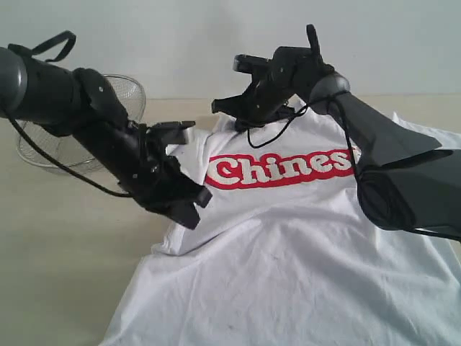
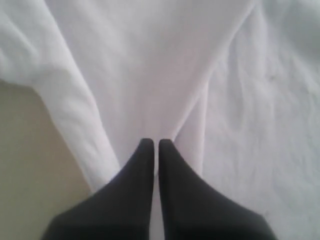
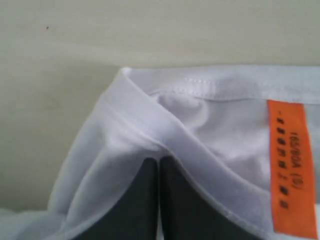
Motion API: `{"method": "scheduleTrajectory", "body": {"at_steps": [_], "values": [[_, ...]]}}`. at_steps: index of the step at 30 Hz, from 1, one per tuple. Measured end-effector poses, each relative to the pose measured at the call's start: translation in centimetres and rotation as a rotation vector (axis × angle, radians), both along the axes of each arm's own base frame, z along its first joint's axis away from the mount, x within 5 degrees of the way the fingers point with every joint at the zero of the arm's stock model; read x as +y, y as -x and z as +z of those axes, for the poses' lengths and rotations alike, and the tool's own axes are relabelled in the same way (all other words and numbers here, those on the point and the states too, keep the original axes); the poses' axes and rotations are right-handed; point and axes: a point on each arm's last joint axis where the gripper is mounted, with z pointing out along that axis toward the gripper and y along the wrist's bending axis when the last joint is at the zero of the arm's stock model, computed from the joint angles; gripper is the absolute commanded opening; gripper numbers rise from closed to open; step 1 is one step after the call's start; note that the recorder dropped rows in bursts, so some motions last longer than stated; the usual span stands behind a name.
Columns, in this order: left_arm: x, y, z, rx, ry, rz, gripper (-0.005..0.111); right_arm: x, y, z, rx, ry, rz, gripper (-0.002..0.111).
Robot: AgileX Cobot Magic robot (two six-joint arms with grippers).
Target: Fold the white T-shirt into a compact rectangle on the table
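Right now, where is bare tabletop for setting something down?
Free: pale beige table left of the white cotton T-shirt, in front of the round wire-mesh basket. Crowded: the collar end, where left gripper and right gripper pinch cloth.

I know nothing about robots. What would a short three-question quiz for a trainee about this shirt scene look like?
1. True or false: the right gripper pinches the white T-shirt at its collar, beside the orange tag.
2. The left gripper is: A) open above the table; B) shut on shirt fabric; C) clamped on the orange tag.
3. In the exterior view, which gripper is nearer the wire basket?

Key: 1 true; 2 B; 3 left.
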Motion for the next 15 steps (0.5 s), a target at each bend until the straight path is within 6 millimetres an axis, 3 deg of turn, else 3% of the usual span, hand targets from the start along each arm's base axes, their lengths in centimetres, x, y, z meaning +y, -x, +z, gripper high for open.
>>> {"method": "scheduleTrajectory", "body": {"at_steps": [8, 15], "values": [[1.0, -3.9, 3.3, -0.262, -0.006, 0.064, 0.005, -0.4, 1.8, 6.5, 0.018, 0.117, 0.116, 0.000], [2.7, -6.9, 4.1, -0.350, -0.004, 0.138, 0.005, 1.8, 2.5, 7.0, 0.023, 0.074, 0.193, 0.000]]}}
